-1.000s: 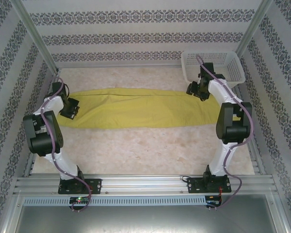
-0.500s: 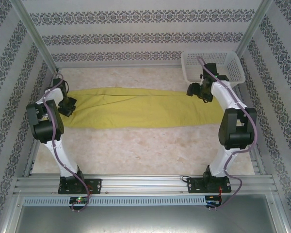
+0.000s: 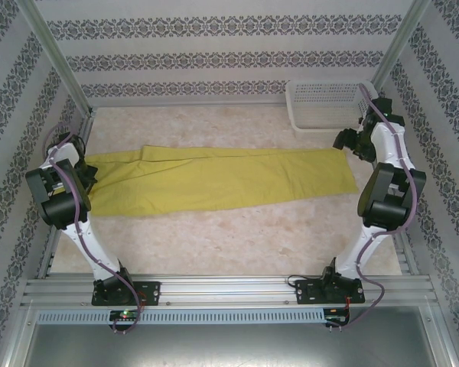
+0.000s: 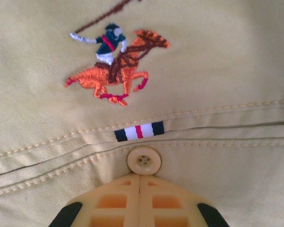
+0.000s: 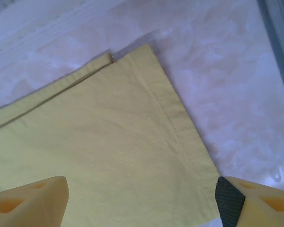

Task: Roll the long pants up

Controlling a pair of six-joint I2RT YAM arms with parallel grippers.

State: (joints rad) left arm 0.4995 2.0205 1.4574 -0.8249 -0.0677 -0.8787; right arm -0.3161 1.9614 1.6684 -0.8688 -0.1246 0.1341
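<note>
The long pants (image 3: 214, 180) lie flat and stretched across the table, waist at the left, leg hems at the right. My left gripper (image 3: 88, 174) is at the waist end. In the left wrist view it (image 4: 140, 176) is shut, its tips pinching the cloth (image 4: 203, 71) just below a pale button (image 4: 144, 160) and an embroidered horse-and-rider logo (image 4: 113, 66). My right gripper (image 3: 346, 141) hovers by the hem end. In the right wrist view it (image 5: 142, 198) stands wide open above the stitched hem corner (image 5: 109, 142), holding nothing.
A white mesh basket (image 3: 321, 107) stands at the back right corner, just behind the right gripper. Metal frame posts and patterned walls close in the table on three sides. Bare marbled tabletop (image 3: 229, 237) lies between the pants and the arm bases.
The left gripper has pulled the waist leftward, dragging the pants flatter. The right gripper has opened wider and swung right, away from the basket's front.
</note>
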